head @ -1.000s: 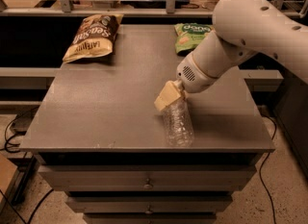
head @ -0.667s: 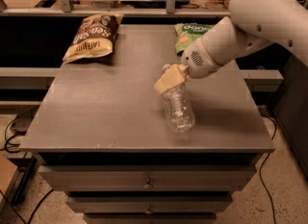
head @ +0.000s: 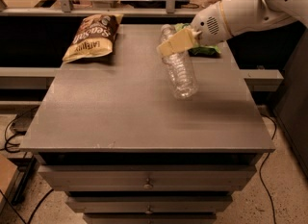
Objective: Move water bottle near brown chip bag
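Robot's claw [head: 167,48] clamped on the water bottle [head: 182,71], held over the right half of the table [head: 120,117].

Starting at the far left corner, the brown chip bag [head: 91,35] lies flat with its white lettering up, well apart from the bottle, with bare grey tabletop between them. Right of the middle, the bottle hangs tilted, cap toward the far side and base toward the near side. It looks clear of the surface (a soft shadow falls beneath and to its right). The tan fingers [head: 180,40] are closed across its upper part just below the neck, so the body dangles free for carrying. Behind the wrist, far right, a green snack bag [head: 207,51] is partly hidden. I'd judge the carry left toward the brown bag remains to be done.
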Controlling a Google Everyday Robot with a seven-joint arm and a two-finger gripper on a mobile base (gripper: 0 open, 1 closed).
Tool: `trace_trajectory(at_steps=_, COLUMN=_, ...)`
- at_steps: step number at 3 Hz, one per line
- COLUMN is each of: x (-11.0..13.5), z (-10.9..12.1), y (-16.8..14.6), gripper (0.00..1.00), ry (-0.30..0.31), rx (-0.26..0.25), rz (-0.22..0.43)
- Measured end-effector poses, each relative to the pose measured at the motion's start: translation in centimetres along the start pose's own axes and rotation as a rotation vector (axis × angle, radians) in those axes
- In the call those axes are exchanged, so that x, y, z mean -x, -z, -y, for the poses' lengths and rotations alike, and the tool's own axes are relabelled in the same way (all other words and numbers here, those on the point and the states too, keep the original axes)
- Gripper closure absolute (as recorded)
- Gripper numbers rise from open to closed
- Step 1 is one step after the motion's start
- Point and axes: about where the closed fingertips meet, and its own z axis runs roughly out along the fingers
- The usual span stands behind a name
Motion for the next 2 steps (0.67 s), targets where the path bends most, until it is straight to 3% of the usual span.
trace_trajectory(at_steps=1, x=-0.08, z=-0.05, y=-0.06, gripper=1.0, ry=-0.005, rx=-0.001, rz=-0.004)
trace_trajectory(at_steps=2, x=0.37, z=0.49, y=-0.94, gripper=1.0, ry=-0.02, rx=-0.006, rz=0.049)
